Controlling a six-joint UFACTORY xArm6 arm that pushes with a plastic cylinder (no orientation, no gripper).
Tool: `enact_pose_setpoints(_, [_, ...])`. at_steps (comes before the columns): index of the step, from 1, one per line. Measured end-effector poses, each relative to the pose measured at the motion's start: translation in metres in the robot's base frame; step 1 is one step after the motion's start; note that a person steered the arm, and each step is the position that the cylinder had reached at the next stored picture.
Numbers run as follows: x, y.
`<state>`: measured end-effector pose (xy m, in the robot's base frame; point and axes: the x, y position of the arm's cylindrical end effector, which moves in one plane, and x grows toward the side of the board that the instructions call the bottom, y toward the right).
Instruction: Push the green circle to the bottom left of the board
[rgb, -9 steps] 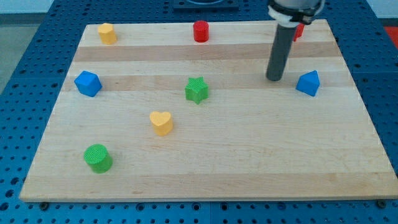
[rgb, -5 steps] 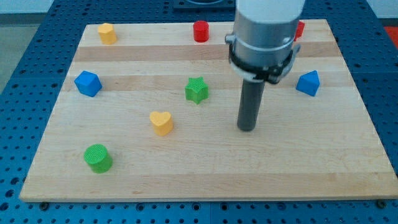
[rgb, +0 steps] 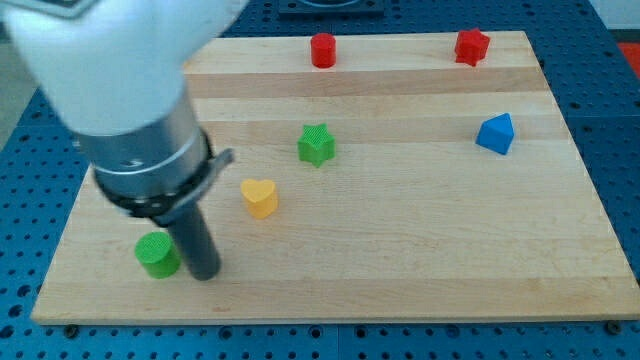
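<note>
The green circle (rgb: 155, 254) sits on the wooden board (rgb: 400, 250) near the view's bottom left. My tip (rgb: 204, 274) rests on the board just to the right of the green circle, touching or almost touching its right side. The arm's large grey body rises from the rod toward the view's top left and hides that part of the board.
A yellow heart (rgb: 260, 197) lies up and right of my tip. A green star (rgb: 316, 144) is in the middle. A red cylinder (rgb: 322, 49) and a red block (rgb: 471, 45) stand at the top edge. A blue block (rgb: 495, 133) is at the right.
My tip has moved from the board's middle right down and left to the green circle's right side. The arm now hides the blue and yellow blocks at the left. The blocks have not moved.
</note>
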<state>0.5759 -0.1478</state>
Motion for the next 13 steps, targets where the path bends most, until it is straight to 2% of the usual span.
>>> enact_pose_setpoints(1, [0.0,-0.03])
enact_pose_setpoints(6, [-0.026,-0.023])
enact_pose_setpoints(10, [-0.023,-0.054])
enact_pose_setpoints(13, [-0.023,-0.056])
